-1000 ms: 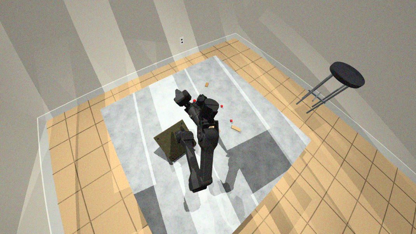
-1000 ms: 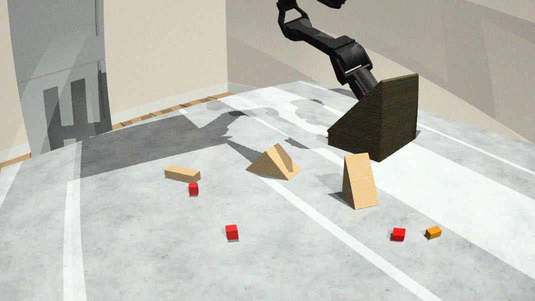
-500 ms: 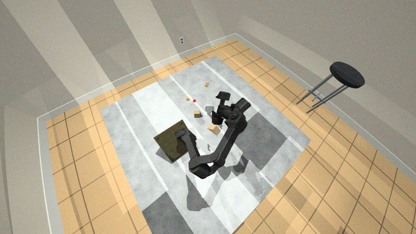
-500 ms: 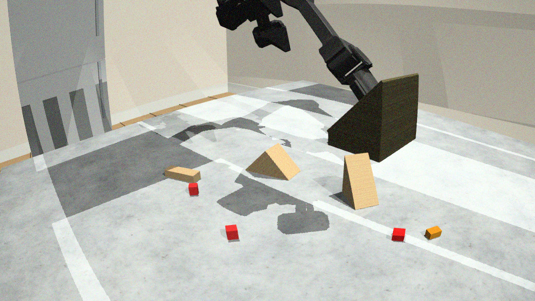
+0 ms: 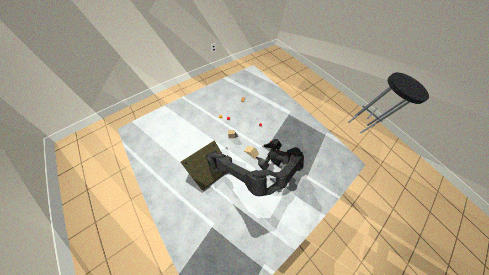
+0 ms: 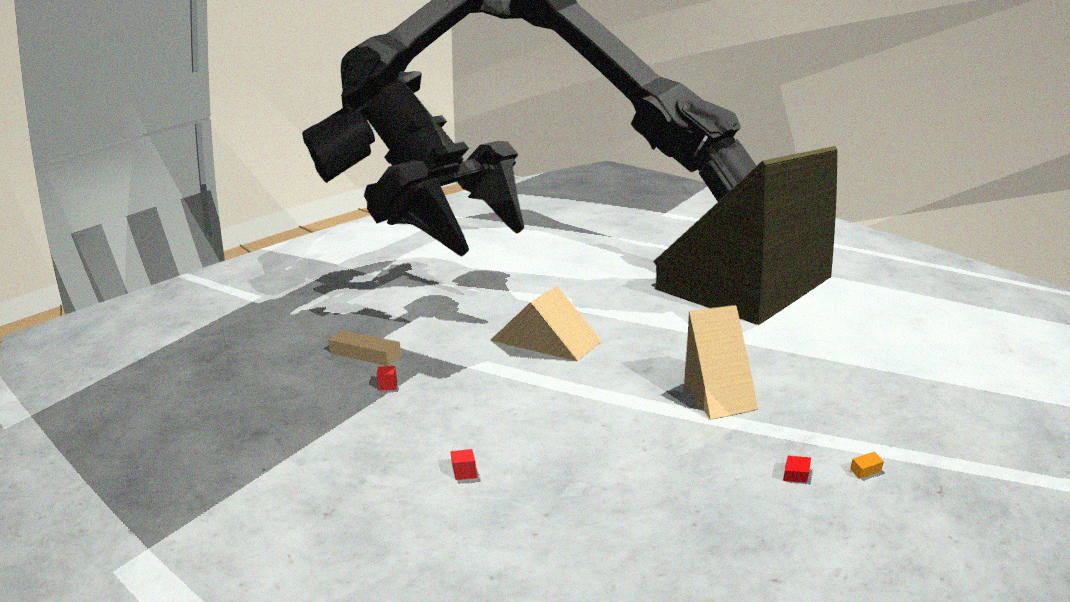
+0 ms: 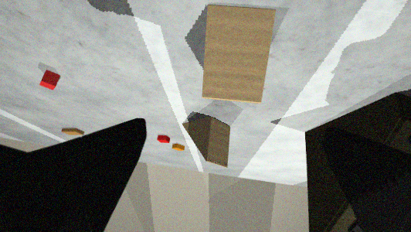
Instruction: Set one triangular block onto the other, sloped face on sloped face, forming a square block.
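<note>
Claw point(image 6: 490, 238) spread wide and empty, suspended above worktop point(image 6: 598, 509), two triangular blocks point(image 6: 549, 326) point(image 6: 718, 363) apart, unstacked.

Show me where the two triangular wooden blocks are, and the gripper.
Low triangular block point(image 6: 557, 323): exterior view, on its sloped face.
Tall triangular block point(image 6: 724, 363): exterior view, on its sloped front face.
Gripper point(image 6: 490, 235): exterior view, midway between its open fingertips.

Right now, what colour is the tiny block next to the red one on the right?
Orange; the exterior view shows it best.
</note>
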You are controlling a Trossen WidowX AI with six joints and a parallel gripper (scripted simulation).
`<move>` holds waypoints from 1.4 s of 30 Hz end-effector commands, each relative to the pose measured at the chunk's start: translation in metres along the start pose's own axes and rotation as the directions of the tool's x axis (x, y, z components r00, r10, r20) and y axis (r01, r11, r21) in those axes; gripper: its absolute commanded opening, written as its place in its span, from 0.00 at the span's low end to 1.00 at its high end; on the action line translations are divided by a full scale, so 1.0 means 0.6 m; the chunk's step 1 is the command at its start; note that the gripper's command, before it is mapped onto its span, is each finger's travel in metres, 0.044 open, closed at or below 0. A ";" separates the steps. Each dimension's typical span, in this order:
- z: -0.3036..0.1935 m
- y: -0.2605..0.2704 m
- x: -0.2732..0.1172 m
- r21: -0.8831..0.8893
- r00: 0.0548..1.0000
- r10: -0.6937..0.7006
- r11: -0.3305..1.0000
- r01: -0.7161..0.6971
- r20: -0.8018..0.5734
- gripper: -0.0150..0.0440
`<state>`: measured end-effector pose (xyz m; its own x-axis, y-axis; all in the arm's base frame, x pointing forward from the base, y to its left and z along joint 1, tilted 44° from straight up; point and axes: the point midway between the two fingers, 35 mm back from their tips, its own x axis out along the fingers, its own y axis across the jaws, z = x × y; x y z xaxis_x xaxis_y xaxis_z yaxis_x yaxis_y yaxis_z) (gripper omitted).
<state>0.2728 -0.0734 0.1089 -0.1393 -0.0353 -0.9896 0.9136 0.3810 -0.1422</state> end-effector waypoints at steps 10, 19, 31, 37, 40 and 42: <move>0.025 -0.004 0.079 0.041 0.999 -0.032 0.999 0.032 -0.010 1.00; 0.024 -0.010 0.165 0.041 0.999 -0.033 0.999 0.034 -0.011 1.00; 0.024 -0.005 0.165 0.041 0.999 -0.033 0.999 0.034 -0.011 1.00; 0.023 -0.006 0.162 0.043 0.999 -0.030 0.999 0.031 -0.014 0.73; 0.023 -0.006 0.162 0.043 0.999 -0.030 0.999 0.031 -0.014 0.60; 0.023 -0.006 0.162 0.043 0.999 -0.030 0.999 0.031 -0.014 0.58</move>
<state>0.2613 -0.0911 0.0125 -0.1730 -0.0345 -0.9843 0.9240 0.3403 -0.1743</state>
